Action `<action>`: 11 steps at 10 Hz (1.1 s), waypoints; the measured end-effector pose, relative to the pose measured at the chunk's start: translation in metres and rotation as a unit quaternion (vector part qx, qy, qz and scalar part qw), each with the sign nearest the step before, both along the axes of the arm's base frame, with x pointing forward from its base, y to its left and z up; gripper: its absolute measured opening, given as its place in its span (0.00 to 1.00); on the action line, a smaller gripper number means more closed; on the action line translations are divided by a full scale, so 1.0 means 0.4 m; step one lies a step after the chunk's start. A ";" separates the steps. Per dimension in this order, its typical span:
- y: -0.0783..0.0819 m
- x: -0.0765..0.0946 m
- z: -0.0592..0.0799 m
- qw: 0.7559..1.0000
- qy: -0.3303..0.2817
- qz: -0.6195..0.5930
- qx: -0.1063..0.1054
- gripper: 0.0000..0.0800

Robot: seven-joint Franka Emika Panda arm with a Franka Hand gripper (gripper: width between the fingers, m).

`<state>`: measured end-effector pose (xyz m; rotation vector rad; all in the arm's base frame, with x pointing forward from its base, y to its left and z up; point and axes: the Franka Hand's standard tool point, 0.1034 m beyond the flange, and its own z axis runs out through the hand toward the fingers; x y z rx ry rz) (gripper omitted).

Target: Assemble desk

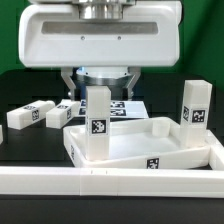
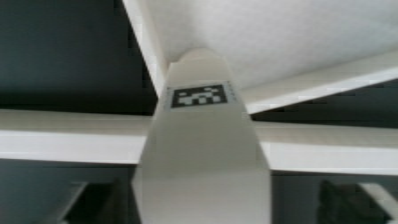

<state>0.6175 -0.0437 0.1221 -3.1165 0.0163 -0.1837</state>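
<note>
The white desk tabletop (image 1: 140, 146) lies rim-up near the front, seen in the wrist view as a white panel (image 2: 285, 35). One tagged white leg (image 1: 97, 118) stands upright in its corner on the exterior view's left. A second leg (image 1: 195, 104) stands upright at the right corner. My gripper (image 1: 98, 84) sits over the top of the left leg. In the wrist view that leg (image 2: 205, 150) runs between my dark fingers (image 2: 80, 200), with a gap on each side. The gripper (image 2: 217, 202) is open and holds nothing.
Two loose tagged legs (image 1: 30, 116) (image 1: 66, 111) lie on the black table at the exterior view's left. The marker board (image 1: 128, 106) lies flat behind the tabletop. A long white border rail (image 1: 110, 182) runs along the front.
</note>
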 end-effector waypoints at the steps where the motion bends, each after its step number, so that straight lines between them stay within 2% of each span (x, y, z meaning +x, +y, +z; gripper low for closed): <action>1: 0.003 -0.017 0.016 1.000 -0.001 -0.031 0.006 0.78; 2: 0.009 -0.038 0.026 0.998 0.000 -0.064 0.012 0.80; 4: 0.026 -0.061 0.020 0.995 0.006 -0.098 0.018 0.81; 11: 0.023 -0.060 0.020 0.995 0.006 -0.096 0.017 0.81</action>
